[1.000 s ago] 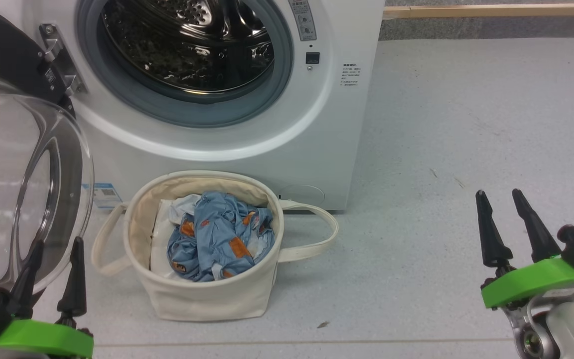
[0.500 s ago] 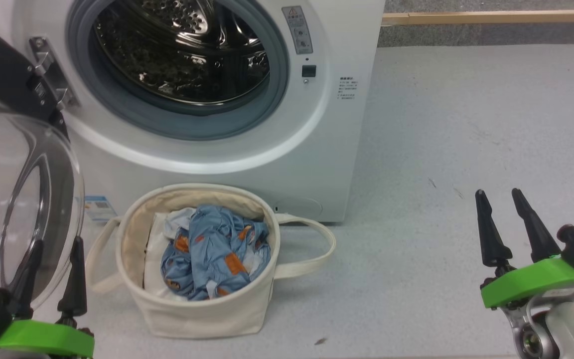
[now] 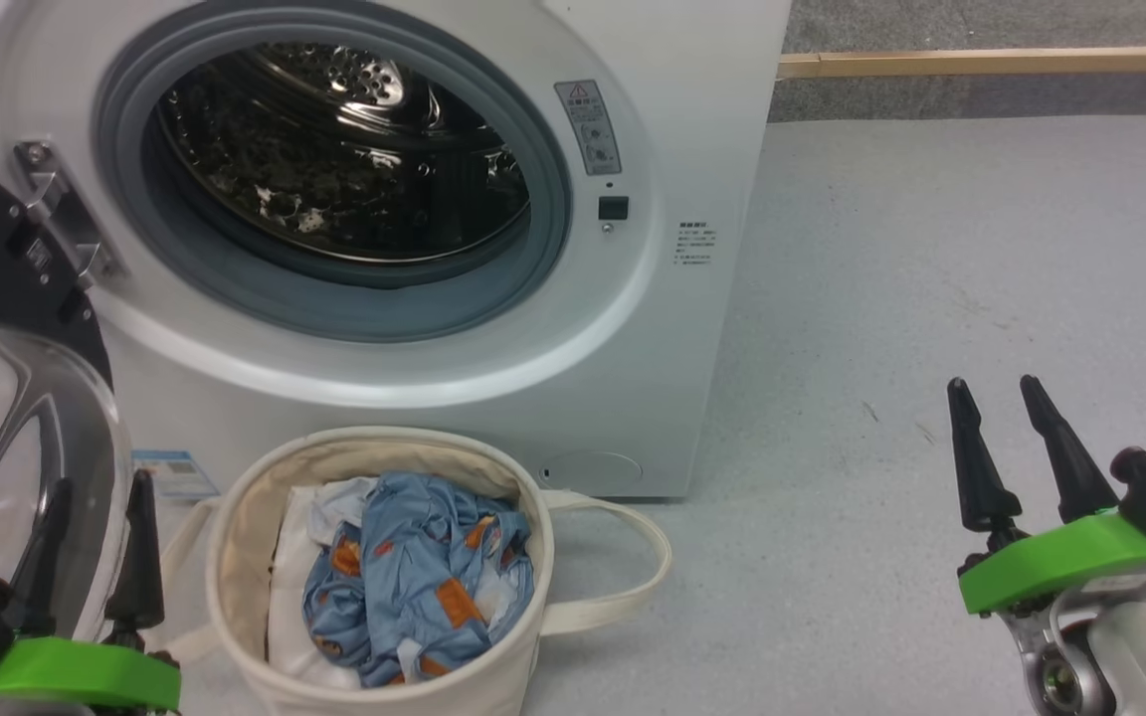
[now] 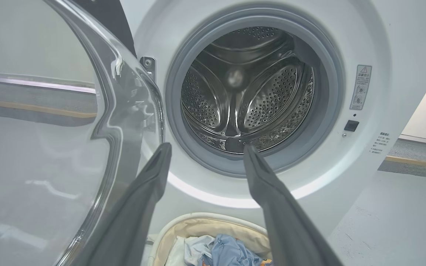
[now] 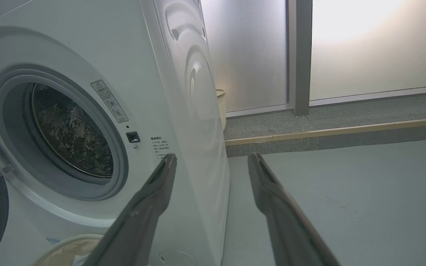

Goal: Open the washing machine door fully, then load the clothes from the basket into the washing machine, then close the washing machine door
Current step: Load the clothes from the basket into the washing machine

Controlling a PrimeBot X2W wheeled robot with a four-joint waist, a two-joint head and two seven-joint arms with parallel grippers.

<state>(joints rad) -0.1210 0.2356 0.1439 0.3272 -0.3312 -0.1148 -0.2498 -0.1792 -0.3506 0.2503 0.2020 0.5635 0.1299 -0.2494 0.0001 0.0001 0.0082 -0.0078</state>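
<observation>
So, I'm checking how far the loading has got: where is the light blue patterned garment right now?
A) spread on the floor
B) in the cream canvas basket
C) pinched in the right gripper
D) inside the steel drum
B: the light blue garment lies bunched up inside the cream canvas basket, which stands on the floor in front of the washing machine.

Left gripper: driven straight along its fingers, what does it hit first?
Probably the washing machine, at its opening's grey lower rim, though depth is unclear. The washing machine door flanks the left gripper.
</observation>
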